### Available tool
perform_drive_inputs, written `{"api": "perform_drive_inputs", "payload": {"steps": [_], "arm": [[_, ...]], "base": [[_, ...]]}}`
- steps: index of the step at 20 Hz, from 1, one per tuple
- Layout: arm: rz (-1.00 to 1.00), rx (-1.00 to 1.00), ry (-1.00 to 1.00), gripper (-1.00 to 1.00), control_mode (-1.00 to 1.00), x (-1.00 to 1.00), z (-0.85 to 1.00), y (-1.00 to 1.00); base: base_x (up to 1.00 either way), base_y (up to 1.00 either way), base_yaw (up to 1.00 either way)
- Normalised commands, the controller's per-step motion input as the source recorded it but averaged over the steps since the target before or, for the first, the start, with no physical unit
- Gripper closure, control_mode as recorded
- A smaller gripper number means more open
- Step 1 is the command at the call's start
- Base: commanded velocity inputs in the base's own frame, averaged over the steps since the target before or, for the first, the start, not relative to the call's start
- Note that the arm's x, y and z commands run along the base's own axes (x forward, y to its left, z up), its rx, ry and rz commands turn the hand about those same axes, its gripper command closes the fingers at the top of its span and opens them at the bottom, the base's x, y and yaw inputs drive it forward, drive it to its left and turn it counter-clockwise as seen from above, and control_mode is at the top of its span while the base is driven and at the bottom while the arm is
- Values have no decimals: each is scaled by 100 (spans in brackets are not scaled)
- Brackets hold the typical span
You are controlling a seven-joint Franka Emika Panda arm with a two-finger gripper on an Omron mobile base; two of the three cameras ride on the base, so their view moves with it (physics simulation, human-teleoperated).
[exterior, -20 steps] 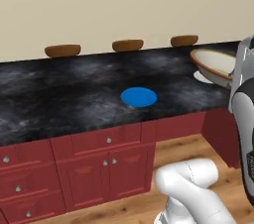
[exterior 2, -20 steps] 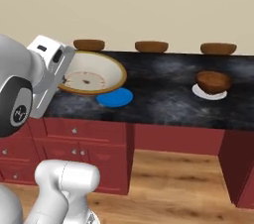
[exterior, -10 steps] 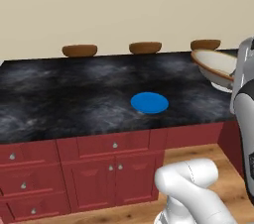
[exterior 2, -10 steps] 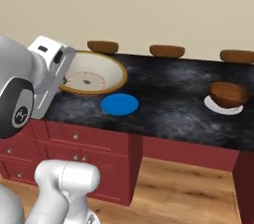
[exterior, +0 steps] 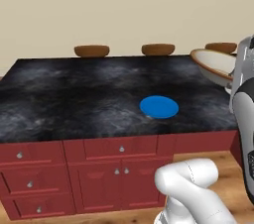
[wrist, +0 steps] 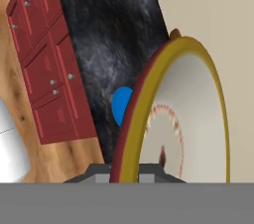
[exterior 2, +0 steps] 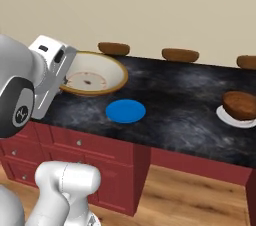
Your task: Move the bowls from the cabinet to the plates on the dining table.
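My gripper (exterior 2: 66, 81) is shut on the near rim of the cream-white bowl (exterior 2: 94, 73) with a tan rim and holds it tilted in the air over the left part of the dining table (exterior 2: 175, 90). The bowl (exterior: 214, 64) also shows in the left base view at the right edge. In the hand view its rim (wrist: 149, 114) runs up from between the fingers. The blue plate (exterior 2: 125, 111) lies bare on the black top, just beside and below the held bowl. The dark brown bowl (exterior 2: 240, 105) sits on the white plate (exterior 2: 231, 119) at the right. The cabinet is out of view.
Three flat brown stool tops (exterior 2: 114, 48) (exterior 2: 180, 54) (exterior 2: 247, 62) line the far edge of the island. Dark red drawers with silver knobs (exterior: 121, 148) face me under the stone top. A beige wall stands behind and wood floor (exterior 2: 195, 200) lies below.
The whole picture has slid right in both base views, so the base has turned to the left. The bowl stays in the gripper in the same pose.
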Motion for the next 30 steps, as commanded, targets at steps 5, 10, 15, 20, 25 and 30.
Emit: {"api": "perform_drive_inputs", "payload": {"steps": [5, 10, 15, 20, 25, 30], "arm": [[0, 0, 0, 100, 100, 0, 0, 0], [0, 0, 0, 100, 100, 0, 0, 0], [2, 0, 0, 100, -100, 6, -2, -5], [8, 0, 1, 100, -100, 35, -13, -18], [5, -1, 5, 100, -100, 45, -14, -4], [1, -7, 11, 100, -100, 44, -16, 13]], "base": [[28, -33, 12], [29, -35, 11], [24, -25, 8], [0, 0, 0], [0, 0, 0], [0, 0, 0]]}}
